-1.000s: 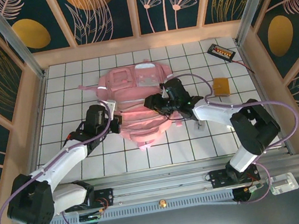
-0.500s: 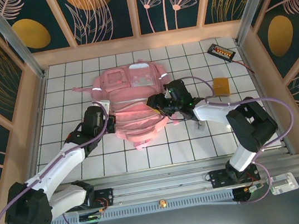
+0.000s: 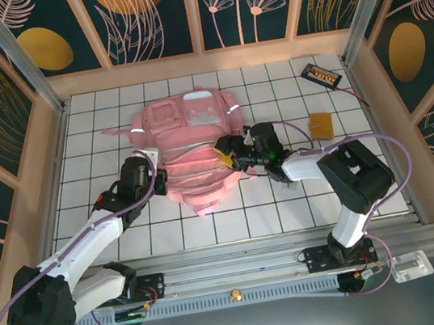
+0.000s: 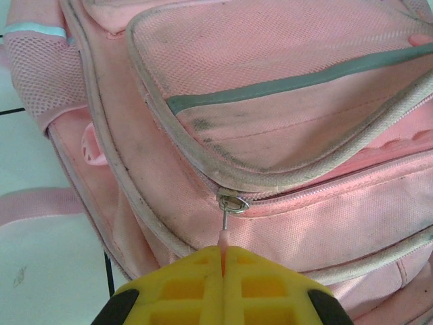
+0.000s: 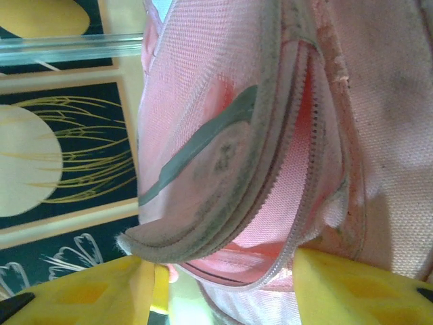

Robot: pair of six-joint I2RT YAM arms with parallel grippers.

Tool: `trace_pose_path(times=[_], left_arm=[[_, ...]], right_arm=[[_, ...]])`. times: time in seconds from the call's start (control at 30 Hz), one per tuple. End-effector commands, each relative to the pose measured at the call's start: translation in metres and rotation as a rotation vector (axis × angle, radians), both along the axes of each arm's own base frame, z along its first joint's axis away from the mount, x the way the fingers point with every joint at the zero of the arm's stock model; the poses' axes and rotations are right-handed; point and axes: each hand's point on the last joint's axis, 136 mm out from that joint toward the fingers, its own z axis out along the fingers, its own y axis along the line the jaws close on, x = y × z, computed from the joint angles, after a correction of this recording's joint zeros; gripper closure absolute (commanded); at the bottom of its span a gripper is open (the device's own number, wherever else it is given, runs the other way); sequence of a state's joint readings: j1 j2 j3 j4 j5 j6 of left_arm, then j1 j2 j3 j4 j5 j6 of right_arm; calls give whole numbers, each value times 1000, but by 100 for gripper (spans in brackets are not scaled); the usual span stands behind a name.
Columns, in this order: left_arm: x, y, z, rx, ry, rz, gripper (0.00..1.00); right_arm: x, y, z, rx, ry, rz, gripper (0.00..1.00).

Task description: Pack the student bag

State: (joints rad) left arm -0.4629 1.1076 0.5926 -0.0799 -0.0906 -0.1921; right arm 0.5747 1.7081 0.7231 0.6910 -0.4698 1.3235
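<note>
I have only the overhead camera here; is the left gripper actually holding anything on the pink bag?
Observer: Yes. Its wrist camera shows the left gripper shut on the small pink zipper pull, which hangs from the metal slider at the corner of a pocket on the bag.
Operator: Thank you. And what is the right gripper doing?
Observer: Its wrist camera shows the jaws standing apart with the edge of the pocket flap between them, and the zipper under that flap is undone.
</note>
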Motion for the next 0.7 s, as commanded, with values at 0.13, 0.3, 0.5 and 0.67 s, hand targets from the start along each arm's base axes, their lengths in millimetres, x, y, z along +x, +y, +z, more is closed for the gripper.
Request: trace_pose_path(times=[0.13, 0.3, 0.5, 0.67], left_arm=[[-4, 13, -5, 28, 13, 44, 100], [-3, 13, -5, 30, 13, 42, 100], [-4, 13, -3, 24, 6, 42, 100], [-4, 11, -2, 16, 3, 32, 100]], right_arm=[[12, -11, 23, 96, -12, -86, 46], [10, -18, 31, 64, -33, -106, 47], [16, -12, 35, 74, -39, -97, 52], [27, -4, 34, 69, -39, -92, 52]])
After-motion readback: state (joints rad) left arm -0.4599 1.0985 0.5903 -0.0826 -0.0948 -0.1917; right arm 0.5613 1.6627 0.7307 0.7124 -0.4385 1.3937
